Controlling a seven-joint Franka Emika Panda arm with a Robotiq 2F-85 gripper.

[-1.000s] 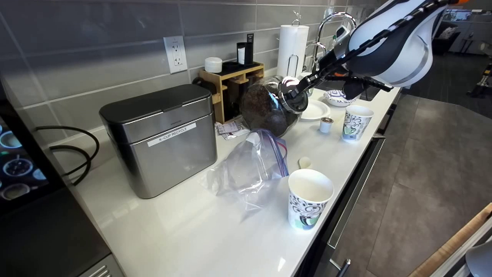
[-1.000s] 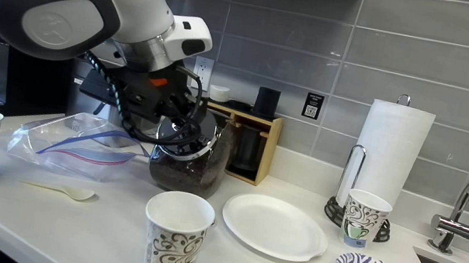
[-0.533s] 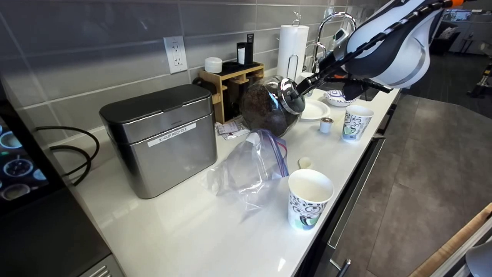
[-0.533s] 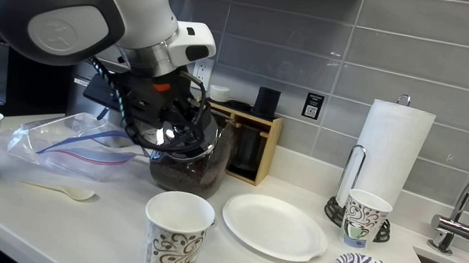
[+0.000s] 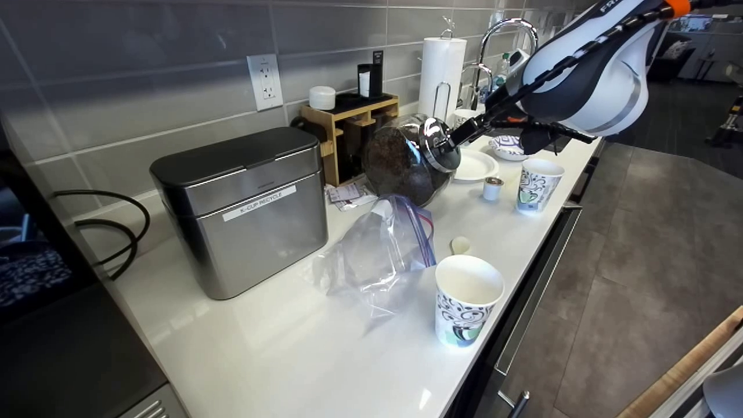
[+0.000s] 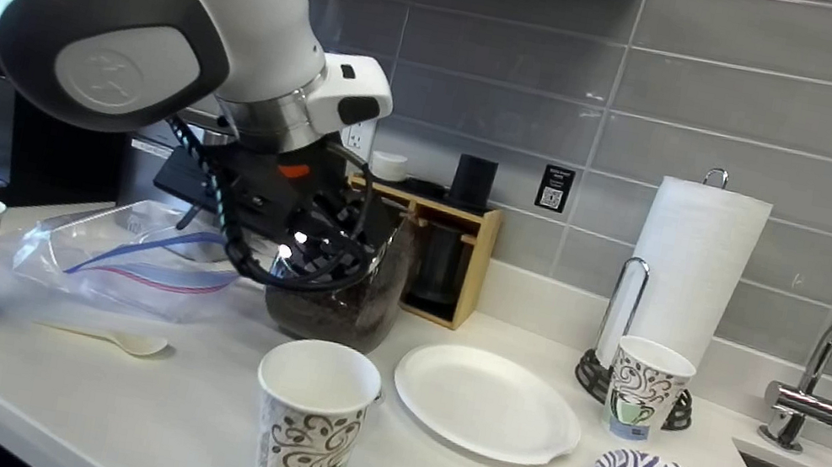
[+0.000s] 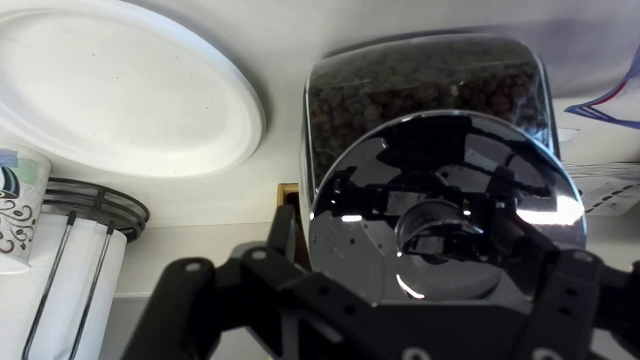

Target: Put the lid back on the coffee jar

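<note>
Coffee jar: upright on the counter, beans behind the glass, mouth slanted toward your arm. Lid: chrome, lying over that mouth, knob outward. The wrist view showed no clear gap along its upper rim; your claw hid the lower edge, so full seating could not be confirmed.

Claw: spread wide, fingers well apart with the knob between them. You had hold of nothing. In the wrist view one finger lay outside the lid's outline and the other crossed in front of it; whether that one touched could not be told.

Step in hand (judgement): placing looked done, and you were at the release or the seating check. Next move (judgement): back straight out along the mouth's slant, fingers wide enough that neither hooked the knob. Had the lid proved loose, a light push at its centre was the better call.

Risk noted: in an exterior view your cable looped in front of the jar and might have snagged. A plastic bag lay beside the jar.
</note>
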